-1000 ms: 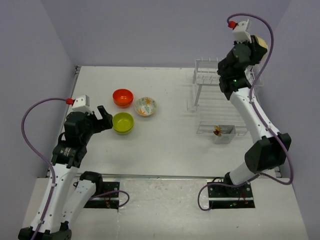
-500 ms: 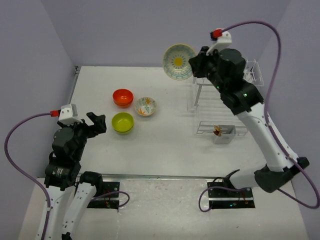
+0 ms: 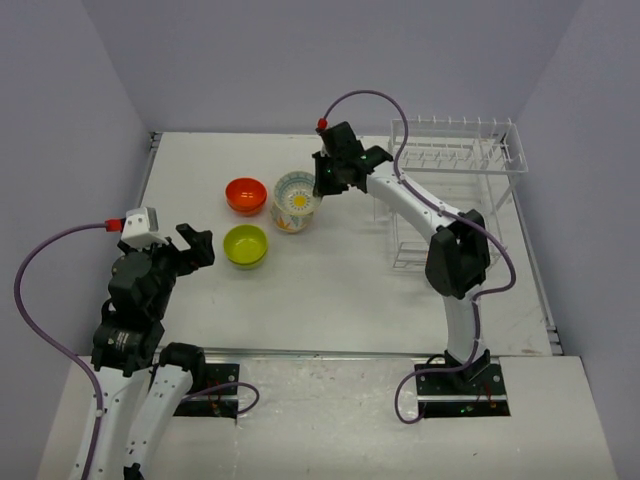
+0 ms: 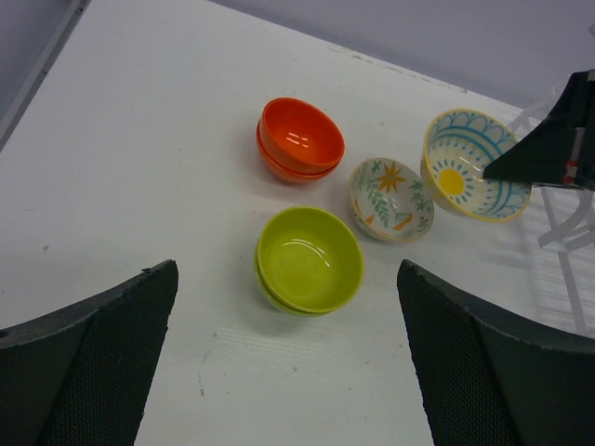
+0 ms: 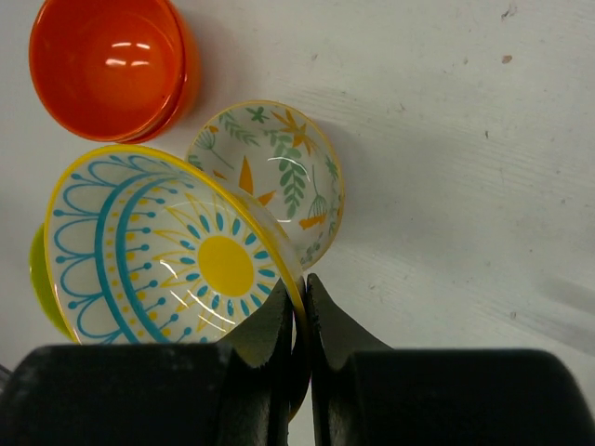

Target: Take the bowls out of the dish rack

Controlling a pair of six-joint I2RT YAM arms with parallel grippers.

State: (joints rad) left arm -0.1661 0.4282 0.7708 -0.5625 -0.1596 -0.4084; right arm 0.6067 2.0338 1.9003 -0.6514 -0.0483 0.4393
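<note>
- The desk (image 3: 330, 290) is carrying everything. The dish rack (image 3: 455, 150) is standing at its far right corner, and no bowl is showing in it from above.
- Your right arm (image 3: 400, 195) is reaching toward the middle of the far edge. Its jaws are pinching the rim of the sun-patterned bowl (image 5: 177, 246).
- Your left arm (image 3: 140, 290) is hovering by the left edge, its jaws standing wide and holding nothing.
- The orange bowls (image 4: 299, 137) and green bowls (image 4: 309, 258) are sitting as stacked pairs in the far left part of the desk.
- The sun-patterned bowl is hanging tilted over the floral bowl (image 5: 279, 177); you cannot tell whether they are touching.
- You are likely handling something stiff, glazed, slippery and chippable. A one-sided rim pinch is probably letting it swing, so you should be lowering it gently.
</note>
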